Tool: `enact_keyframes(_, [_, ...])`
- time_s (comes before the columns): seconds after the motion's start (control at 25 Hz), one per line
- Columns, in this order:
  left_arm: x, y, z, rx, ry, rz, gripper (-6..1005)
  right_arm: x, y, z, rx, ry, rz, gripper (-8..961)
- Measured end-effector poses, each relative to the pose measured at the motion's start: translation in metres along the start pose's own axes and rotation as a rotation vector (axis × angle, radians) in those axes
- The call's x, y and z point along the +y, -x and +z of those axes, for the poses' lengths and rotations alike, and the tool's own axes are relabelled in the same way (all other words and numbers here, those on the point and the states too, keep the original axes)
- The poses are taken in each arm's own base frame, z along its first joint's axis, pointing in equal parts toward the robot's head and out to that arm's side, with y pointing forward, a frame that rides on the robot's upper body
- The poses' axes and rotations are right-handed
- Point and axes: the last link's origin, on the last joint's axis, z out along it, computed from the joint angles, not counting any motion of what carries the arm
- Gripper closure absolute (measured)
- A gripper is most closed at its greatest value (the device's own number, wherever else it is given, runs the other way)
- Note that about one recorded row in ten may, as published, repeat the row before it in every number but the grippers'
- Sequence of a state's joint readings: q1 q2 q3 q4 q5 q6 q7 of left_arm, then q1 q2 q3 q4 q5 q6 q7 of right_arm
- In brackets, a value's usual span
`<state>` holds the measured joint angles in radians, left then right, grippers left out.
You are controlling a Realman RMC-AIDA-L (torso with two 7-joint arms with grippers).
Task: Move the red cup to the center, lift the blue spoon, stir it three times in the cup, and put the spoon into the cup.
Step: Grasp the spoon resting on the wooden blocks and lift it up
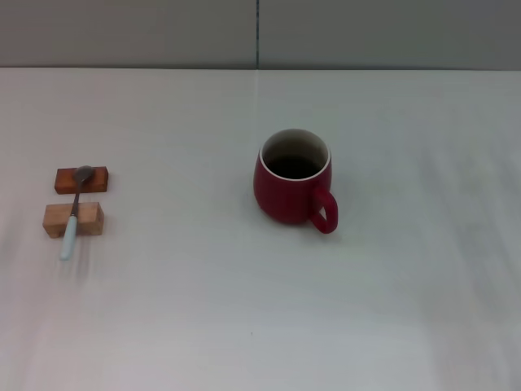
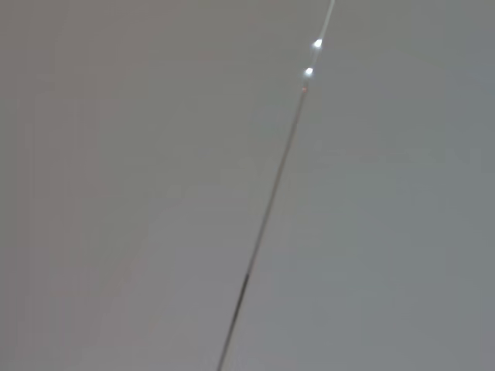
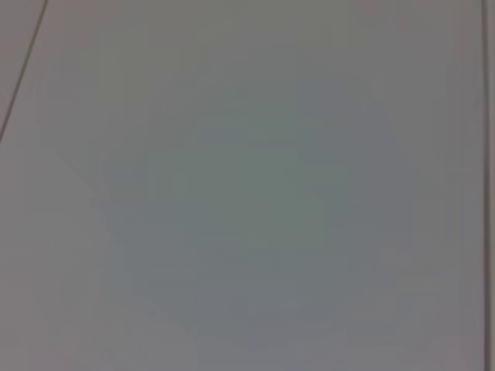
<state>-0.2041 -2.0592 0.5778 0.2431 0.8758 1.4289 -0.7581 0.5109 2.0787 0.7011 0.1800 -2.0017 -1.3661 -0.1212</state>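
I see the red cup (image 1: 291,177) upright near the table's (image 1: 244,326) middle, the blue spoon (image 1: 73,213) propped across two wooden blocks (image 1: 75,200) near its left edge (easy to pinch), and neither gripper shows, so their state I cannot tell.

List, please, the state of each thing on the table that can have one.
red cup: upright, near the table's centre, handle toward the robot's right, no spoon in it.
blue spoon: lying across two wooden blocks, untouched.
Grippers: neither in view.
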Motion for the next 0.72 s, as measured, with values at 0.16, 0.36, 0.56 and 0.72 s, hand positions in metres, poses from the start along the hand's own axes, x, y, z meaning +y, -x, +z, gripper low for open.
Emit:
enact_keyframes(0.16, [0.007, 0.003, -0.014, 0.0, 0.033, -0.016, 171, 0.002, 0.0, 0.005, 0.008, 0.009, -0.003, 617])
enact_keyframes(0.36, [0.016, 0.012, -0.026, -0.024, 0.056, -0.036, 172, 0.003, 0.001, 0.009, 0.005, 0.015, -0.007, 617])
enact_keyframes(0.56, [0.029, 0.021, -0.038, -0.061, 0.117, -0.042, 172, 0.003, 0.003, 0.014, -0.003, 0.013, -0.012, 617])
enact_keyframes(0.72, [0.036, 0.023, -0.047, -0.066, 0.146, -0.058, 172, 0.004, 0.004, 0.017, -0.007, 0.018, -0.018, 617])
